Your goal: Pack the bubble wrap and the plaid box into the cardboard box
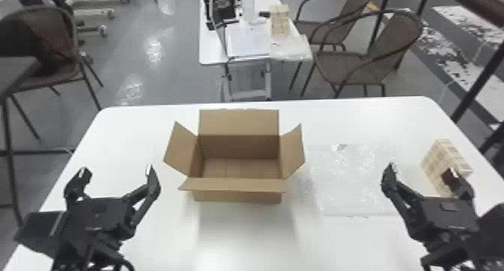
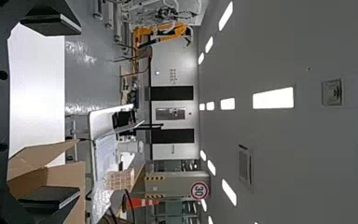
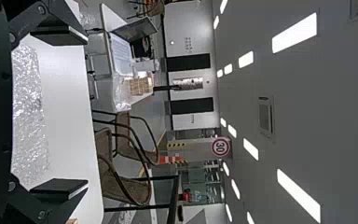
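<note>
Pinching the wrap (image 1: 352,191), right of centre, should be low and gentle; left hand (image 1: 117,170), lower left, and right hand (image 1: 420,172), lower right, have fingers apart; plaid box (image 1: 444,157) is far right.

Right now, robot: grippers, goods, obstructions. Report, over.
Left gripper, right gripper: open, empty. Bubble wrap, plaid box: on table, unpacked. Cardboard box: flaps open, nothing blocking its mouth.

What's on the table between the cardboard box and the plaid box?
In the head view, the bubble wrap lies flat between the cardboard box and the plaid box.
</note>
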You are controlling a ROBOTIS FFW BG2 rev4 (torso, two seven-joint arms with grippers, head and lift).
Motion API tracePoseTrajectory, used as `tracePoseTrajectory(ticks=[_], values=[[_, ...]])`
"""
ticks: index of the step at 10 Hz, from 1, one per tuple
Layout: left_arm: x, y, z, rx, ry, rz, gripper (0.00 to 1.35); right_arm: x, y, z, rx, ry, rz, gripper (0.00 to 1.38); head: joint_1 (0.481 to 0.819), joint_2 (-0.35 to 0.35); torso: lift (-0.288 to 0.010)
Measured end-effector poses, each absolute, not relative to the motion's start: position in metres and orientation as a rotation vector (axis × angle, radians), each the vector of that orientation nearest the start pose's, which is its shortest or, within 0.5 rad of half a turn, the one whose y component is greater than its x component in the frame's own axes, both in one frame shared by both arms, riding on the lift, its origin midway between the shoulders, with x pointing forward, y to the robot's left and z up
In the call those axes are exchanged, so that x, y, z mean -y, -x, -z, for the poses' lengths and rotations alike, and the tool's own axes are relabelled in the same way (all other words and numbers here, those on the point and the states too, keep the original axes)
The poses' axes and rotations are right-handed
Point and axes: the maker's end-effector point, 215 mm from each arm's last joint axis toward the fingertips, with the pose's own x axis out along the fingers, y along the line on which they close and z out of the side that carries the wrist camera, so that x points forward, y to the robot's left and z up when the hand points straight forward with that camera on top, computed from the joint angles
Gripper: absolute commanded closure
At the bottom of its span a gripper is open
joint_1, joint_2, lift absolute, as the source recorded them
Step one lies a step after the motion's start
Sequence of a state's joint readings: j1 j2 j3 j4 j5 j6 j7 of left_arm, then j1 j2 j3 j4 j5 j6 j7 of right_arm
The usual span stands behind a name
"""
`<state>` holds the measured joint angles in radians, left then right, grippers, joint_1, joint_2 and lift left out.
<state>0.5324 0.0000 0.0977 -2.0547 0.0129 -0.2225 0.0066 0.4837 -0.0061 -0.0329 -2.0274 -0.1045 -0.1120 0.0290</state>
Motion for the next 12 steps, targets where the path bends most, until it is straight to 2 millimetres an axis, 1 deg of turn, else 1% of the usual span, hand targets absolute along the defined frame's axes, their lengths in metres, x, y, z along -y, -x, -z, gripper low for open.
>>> tracePoseTrajectory(ticks=[1,2,3,4,5,6,7,8,9,11,12], values=[[-0.279,-0.439,0.282,0.154,-0.011,-0.063,0.09,0.243,-0.451,0.307,0.087,-0.083,0.003,0.21,0.695,0.046,-0.1],[-0.284,-0.45,0.281,0.131,0.023,-0.044,0.09,0.243,-0.451,0.307,0.087,-0.084,0.003,0.21,0.695,0.049,-0.1],[-0.295,-0.464,0.278,0.088,0.054,-0.041,0.09,0.243,-0.451,0.307,0.086,-0.085,0.003,0.23,0.695,0.063,-0.1],[-0.301,-0.479,0.275,0.021,0.081,0.003,0.1,0.242,-0.451,0.307,0.086,-0.085,0.002,0.24,0.695,0.068,-0.1],[-0.303,-0.493,0.277,-0.061,0.115,0.087,0.09,0.24,-0.452,0.307,0.087,-0.088,-0.001,0.25,0.695,0.073,-0.1],[-0.308,-0.501,0.282,-0.137,0.149,0.152,0.09,0.236,-0.455,0.307,0.089,-0.092,-0.009,0.25,0.695,0.082,-0.1],[-0.316,-0.506,0.287,-0.189,0.172,0.165,0.1,0.231,-0.457,0.307,0.089,-0.095,-0.018,0.25,0.695,0.098,-0.1],[-0.312,-0.512,0.294,-0.222,0.227,0.196,0.14,0.229,-0.458,0.308,0.088,-0.097,-0.021,0.25,0.695,0.096,-0.1],[-0.301,-0.516,0.301,-0.256,0.303,0.249,0.2,0.227,-0.459,0.309,0.085,-0.098,-0.024,0.25,0.695,0.09,-0.1],[-0.28,-0.523,0.307,-0.326,0.377,0.337,0.19,0.222,-0.46,0.31,0.081,-0.102,-0.033,0.25,0.695,0.068,-0.1],[-0.262,-0.527,0.312,-0.355,0.431,0.391,0.18,0.219,-0.462,0.31,0.08,-0.103,-0.039,0.24,0.695,0.048,-0.1]])
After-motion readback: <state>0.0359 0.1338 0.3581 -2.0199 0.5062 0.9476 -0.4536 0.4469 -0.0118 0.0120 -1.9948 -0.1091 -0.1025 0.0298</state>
